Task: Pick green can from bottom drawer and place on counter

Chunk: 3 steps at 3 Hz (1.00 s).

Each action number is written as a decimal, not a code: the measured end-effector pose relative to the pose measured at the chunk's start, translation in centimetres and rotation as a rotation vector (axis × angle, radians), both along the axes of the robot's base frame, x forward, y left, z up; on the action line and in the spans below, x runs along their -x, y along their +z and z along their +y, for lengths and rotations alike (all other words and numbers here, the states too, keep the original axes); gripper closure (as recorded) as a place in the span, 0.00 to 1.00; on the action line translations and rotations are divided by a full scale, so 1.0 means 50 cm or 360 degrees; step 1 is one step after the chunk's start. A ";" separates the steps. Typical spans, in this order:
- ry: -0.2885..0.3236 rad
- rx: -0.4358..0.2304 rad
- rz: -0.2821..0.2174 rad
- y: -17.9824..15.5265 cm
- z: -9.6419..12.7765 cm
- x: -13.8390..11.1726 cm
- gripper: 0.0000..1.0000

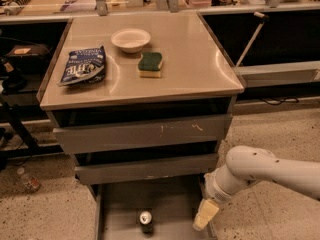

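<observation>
Table [200,69]: 1. On it 3 items, one of each kind: 1 white bowl [130,39], 1 green-and-yellow sponge [150,64], 1 blue snack bag [83,66].

Drawers: 3 in a stack. 1 scratched-face drawer [145,133], 1 plain-faced drawer [147,168] under it, 1 bottom drawer [117,209] pulled out, lowest.

Cans: 1 green can [145,220], upright on the bottom drawer's floor.

Arms: 1 white arm [260,170]. 1 gripper [205,215], low right, just beside the bottom drawer's right wall.

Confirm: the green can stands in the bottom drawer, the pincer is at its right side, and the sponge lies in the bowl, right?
No. In the camera view the sponge lies on the counter beside the bowl, not in it. The green can, bottom drawer and pincer are as stated.
</observation>
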<state>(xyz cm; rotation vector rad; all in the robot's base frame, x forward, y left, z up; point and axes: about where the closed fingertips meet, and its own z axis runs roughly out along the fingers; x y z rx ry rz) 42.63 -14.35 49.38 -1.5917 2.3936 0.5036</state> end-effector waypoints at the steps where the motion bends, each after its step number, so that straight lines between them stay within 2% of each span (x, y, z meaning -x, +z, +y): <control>1: 0.0031 -0.0080 0.0042 -0.070 0.031 0.019 0.00; 3: 0.0076 -0.0413 0.0098 -0.283 0.145 0.012 0.00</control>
